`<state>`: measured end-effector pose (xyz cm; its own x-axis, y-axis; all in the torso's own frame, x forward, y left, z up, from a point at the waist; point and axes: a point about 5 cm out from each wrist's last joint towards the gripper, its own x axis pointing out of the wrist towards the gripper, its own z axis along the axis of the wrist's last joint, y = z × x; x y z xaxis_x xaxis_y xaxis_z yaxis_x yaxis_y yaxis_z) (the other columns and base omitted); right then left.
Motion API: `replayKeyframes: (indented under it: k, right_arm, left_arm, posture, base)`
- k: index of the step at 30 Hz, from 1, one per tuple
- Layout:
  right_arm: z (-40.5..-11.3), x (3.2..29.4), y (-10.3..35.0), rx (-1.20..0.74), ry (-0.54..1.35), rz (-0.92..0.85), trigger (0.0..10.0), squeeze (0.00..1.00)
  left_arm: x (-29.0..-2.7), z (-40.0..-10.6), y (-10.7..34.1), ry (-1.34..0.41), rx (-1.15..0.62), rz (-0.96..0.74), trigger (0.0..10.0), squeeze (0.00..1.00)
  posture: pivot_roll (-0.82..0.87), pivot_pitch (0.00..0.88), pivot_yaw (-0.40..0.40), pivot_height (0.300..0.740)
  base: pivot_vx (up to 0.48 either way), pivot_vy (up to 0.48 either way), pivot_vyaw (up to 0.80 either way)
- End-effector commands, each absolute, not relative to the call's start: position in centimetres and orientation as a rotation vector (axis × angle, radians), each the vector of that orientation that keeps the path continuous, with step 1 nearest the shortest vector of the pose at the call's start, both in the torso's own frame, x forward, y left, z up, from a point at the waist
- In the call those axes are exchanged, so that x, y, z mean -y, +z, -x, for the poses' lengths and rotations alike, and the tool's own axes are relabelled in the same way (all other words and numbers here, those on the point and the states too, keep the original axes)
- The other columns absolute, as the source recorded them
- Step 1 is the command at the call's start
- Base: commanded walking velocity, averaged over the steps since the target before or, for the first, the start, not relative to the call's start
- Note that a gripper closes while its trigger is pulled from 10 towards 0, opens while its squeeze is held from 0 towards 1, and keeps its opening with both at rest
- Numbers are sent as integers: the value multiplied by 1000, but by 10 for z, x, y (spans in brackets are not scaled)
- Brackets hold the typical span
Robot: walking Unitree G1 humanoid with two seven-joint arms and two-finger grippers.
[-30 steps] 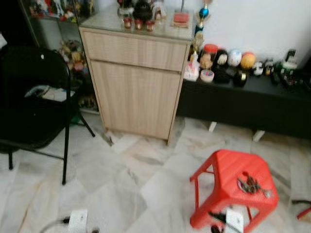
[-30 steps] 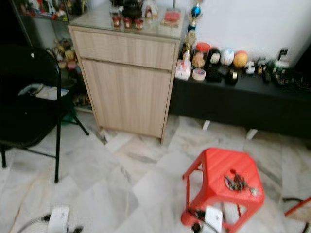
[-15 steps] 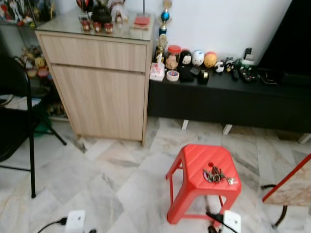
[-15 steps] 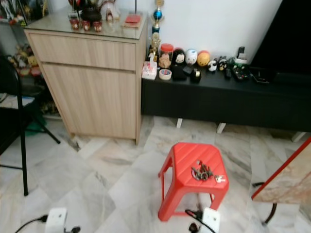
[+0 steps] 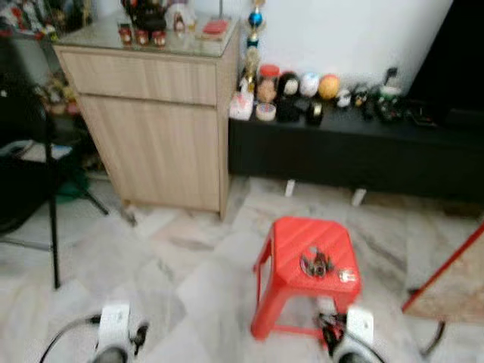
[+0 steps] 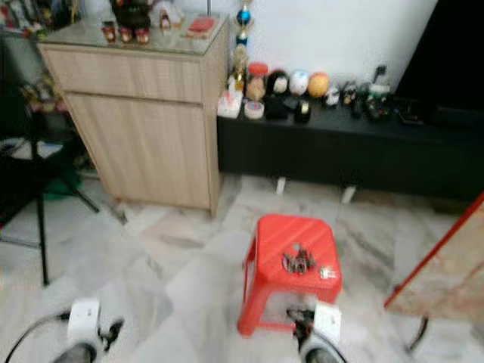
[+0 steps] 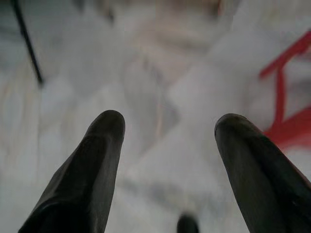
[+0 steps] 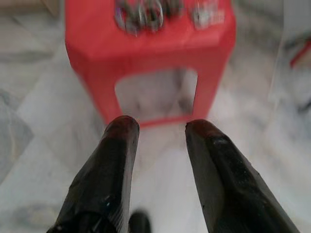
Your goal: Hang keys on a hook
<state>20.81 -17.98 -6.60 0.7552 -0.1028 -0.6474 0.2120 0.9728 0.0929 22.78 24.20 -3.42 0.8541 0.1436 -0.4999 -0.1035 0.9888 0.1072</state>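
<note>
The right claw (image 8: 158, 128) hung low with its two black fingers parted by a modest gap and nothing between them, looking along the floor at the red stool (image 8: 146, 46) just ahead. The left claw (image 7: 167, 124) was spread wider, also empty, over bare marble floor (image 5: 189, 287) with a red stool leg at the edge of its view.

Compared with half a second before, the whole scene had slid and blurred: the stool sat more centrally and a little higher in view, and both wrists now showed at the bottom of the head views. That read as the robot lining up with the stool, so the task looked to be in its approach, with pickup not yet begun.

The keys (image 5: 318, 263) lay in a loose clump on the stool's seat, a pale tag trailing off toward the robot's right; the bunch's long axis ran roughly left to right. Blur hid the individual blades. No hook could be made out near the wooden cabinet (image 5: 159, 121) or the black tabletop (image 5: 355, 144).
</note>
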Motion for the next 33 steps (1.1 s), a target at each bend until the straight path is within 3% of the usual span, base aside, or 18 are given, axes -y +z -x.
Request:
replayKeyframes:
  k: [1,9,19,33]
  right_arm:
    - [-229,176,-50,-569,-148,-155,10000,0]
    - [-254,171,-20,-336,-152,-188,10000,0]
    - [-242,162,-10,-209,-49,-138,10000,0]
    - [-253,172,-1,-186,-148,-174,10000,0]
  left_arm:
    - [-243,-235,-24,117,-441,-72,10000,0]
    - [-224,-242,-2,41,-219,-50,10000,0]
    - [-223,-238,24,30,-57,-51,10000,0]
    - [-212,-247,31,24,-49,-36,10000,0]
  posture:
    - [25,3,-70,740]
    - [30,0,-75,740]
    - [7,0,-84,740]
    - [4,0,-75,740]
  base:
    - [0,0,0]
    - [0,0,0]
    - [0,0,0]
    - [0,-23,0]
